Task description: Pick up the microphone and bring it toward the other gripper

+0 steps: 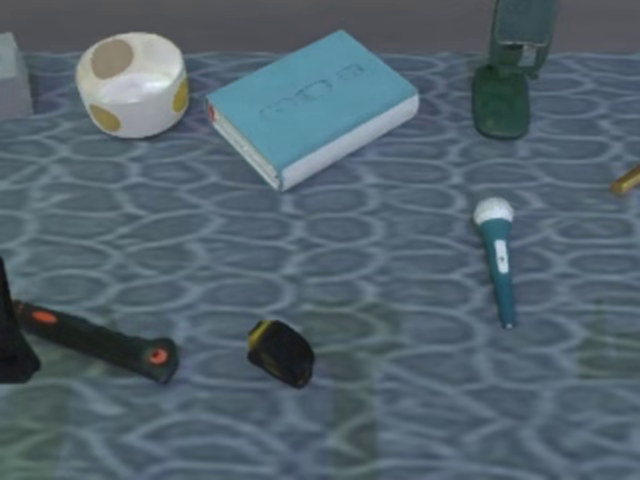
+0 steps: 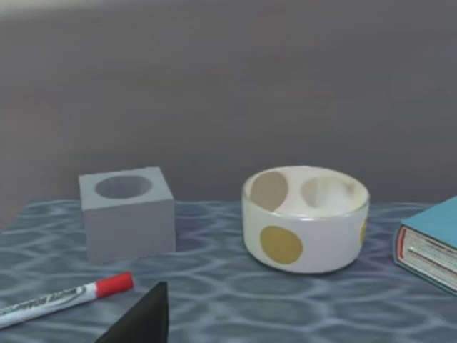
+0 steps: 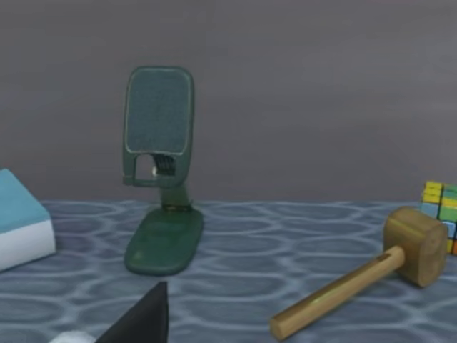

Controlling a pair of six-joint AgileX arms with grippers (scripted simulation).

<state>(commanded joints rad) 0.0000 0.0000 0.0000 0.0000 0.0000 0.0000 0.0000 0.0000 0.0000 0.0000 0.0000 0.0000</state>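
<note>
Microphone (image 1: 497, 257) untouched, right of table centre; right gripper (image 3: 146, 314) opening indeterminate, should descend squarely across the teal handle.

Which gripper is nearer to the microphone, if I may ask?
Probably right. The left gripper sits at the top view's left edge, far from the microphone; the right gripper, unseen from above, has its white head beside it.

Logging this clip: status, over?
Left gripper at table's left edge, right out of top view. Microphone lying flat, untouched. Nothing crowding it.
</note>
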